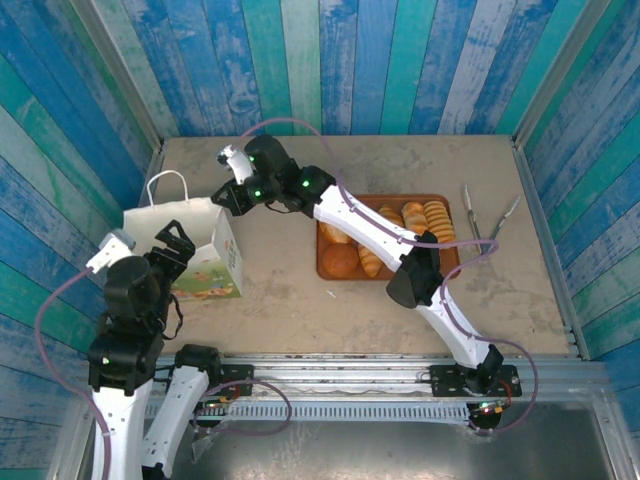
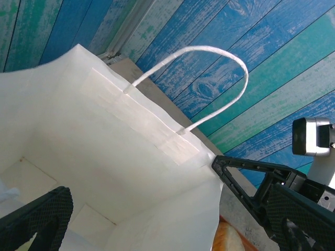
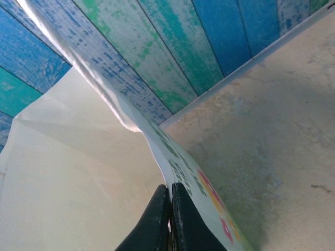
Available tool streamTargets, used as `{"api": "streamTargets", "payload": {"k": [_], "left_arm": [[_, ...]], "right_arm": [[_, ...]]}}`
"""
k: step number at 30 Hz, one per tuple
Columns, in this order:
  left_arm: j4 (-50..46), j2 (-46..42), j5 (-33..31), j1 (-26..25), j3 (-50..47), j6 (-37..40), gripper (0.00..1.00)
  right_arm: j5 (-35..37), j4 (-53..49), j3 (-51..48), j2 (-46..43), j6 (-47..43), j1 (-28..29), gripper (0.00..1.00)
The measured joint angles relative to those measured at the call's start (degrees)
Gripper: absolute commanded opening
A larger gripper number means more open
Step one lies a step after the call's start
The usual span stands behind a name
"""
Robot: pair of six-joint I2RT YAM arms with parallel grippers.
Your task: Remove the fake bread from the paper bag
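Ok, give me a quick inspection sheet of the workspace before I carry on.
Surface: beige table, bare between bag and tray.
Job's things: white paper bag upright at the left, mouth open; fake bread lying on the brown tray centre-right; no bread seen in the part of the bag's inside that shows.
Clutter: metal tongs on the table right of the tray.
Grippers: left end effector open at the bag's mouth; right end effector shut on the bag's printed wall at the rim.
Cables: purple cable loops off each arm.
Surroundings: blue-green plank walls on three sides.
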Motion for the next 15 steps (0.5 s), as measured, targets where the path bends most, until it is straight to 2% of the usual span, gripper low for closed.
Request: {"api": "streamTargets", "payload": {"k": [9,15], "left_arm": [[1.5,0.0,1.6,0.0,0.0,0.2,1.0],[3.0,0.0,3.8,0.0,-0.3,1.2,0.95]], "right_arm": [[10.8,-0.5,-5.2,-6.4,-0.9,-0.5,0.01],[16.7,0.7,-11.7,-10.2,2.5,-4.0,0.01]]}}
